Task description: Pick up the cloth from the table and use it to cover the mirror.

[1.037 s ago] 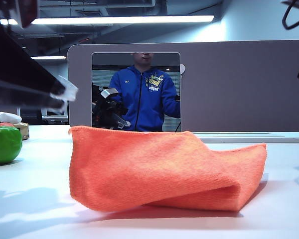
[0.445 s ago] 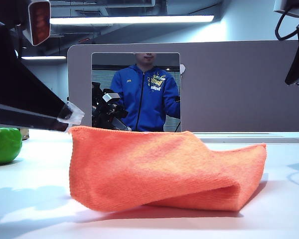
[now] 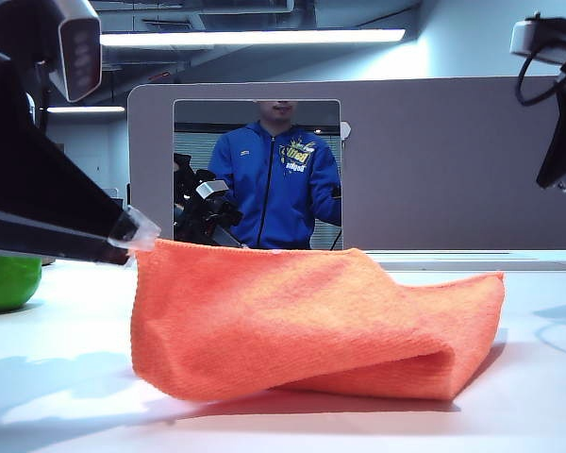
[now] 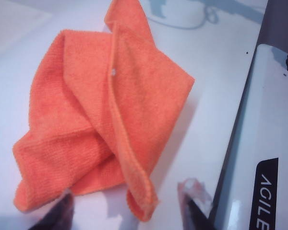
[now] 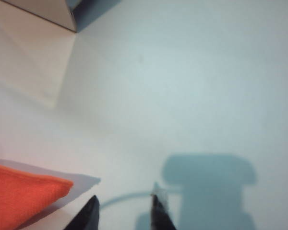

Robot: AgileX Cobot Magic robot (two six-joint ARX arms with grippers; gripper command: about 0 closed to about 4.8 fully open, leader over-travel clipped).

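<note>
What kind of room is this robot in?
Probably an office or lab: ceiling strip lights, a grey partition panel behind a white table, and robot arms near an orange cloth.

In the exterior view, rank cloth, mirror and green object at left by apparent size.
1. the cloth, nearest the camera, so partly inflated.
2. the mirror, farther back, base hidden behind the cloth.
3. green object, partly cut off behind the left arm.

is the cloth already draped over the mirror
No, the cloth lies crumpled on the table, and the mirror behind it stands uncovered.
</note>
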